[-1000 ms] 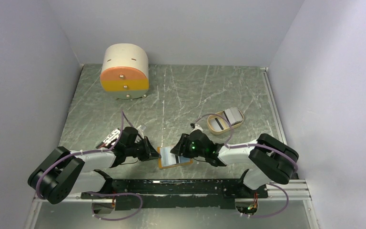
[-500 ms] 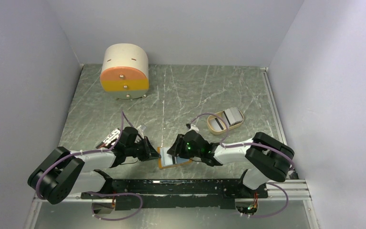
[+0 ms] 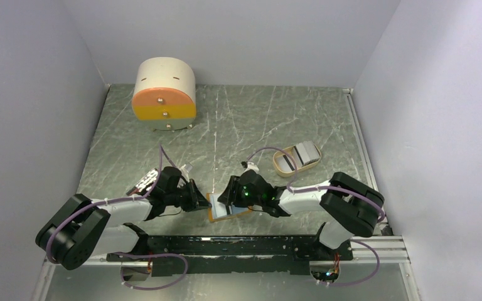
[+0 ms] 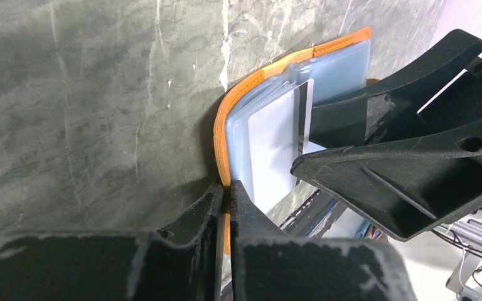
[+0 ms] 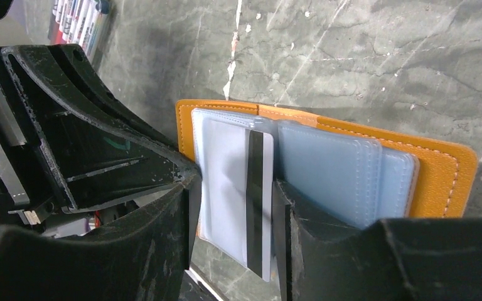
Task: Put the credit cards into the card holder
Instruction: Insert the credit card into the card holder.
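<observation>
The card (image 5: pixel 229 157), pinched by its edges in the right hand (image 5: pixel 235 207), lay over the open holder (image 5: pixel 439 182), whose orange rim just ahead the left hand (image 4: pixel 228 188) clamped tight; best slid in straight, kept level with the pocket mouth.

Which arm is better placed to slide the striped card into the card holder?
Right. The right fingers grip the striped card by its edges, over the card holder and its blue pockets. The left fingers are clamped on the holder's orange edge, steadying it.
</observation>
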Robot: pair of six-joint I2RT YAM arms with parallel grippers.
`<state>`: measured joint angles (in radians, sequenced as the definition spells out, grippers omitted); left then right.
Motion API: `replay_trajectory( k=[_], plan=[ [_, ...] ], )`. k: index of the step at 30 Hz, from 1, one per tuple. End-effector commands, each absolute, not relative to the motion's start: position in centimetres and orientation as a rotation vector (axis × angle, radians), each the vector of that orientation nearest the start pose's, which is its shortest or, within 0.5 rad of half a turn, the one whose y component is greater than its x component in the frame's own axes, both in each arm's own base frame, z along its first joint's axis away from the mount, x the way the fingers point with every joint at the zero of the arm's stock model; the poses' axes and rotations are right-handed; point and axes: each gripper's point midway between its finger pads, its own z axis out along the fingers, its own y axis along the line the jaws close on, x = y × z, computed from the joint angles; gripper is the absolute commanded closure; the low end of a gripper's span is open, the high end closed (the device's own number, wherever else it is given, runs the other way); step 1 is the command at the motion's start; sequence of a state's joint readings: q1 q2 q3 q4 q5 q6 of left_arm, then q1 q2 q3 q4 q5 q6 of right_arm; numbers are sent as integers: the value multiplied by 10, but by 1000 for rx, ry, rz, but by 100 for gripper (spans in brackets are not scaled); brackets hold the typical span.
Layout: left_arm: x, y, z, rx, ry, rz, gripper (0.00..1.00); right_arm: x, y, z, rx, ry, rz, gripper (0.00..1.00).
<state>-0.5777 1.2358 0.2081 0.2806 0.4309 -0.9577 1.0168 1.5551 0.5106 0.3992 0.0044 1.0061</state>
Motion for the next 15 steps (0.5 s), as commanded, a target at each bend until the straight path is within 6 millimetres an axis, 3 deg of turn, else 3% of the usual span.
replay_trajectory(
  k=[1, 6, 15],
  plan=[
    [159, -238, 33, -197, 2530, -1271, 91, 153, 328, 8, -92, 2545, 935, 50],
    [160, -236, 33, -206, 2531, -1251, 91, 154, 307, 9, -139, 2570, 780, 48],
    [159, -237, 31, -204, 2536, -1257, 91, 156, 314, 10, -168, 2587, 768, 53]
  ],
)
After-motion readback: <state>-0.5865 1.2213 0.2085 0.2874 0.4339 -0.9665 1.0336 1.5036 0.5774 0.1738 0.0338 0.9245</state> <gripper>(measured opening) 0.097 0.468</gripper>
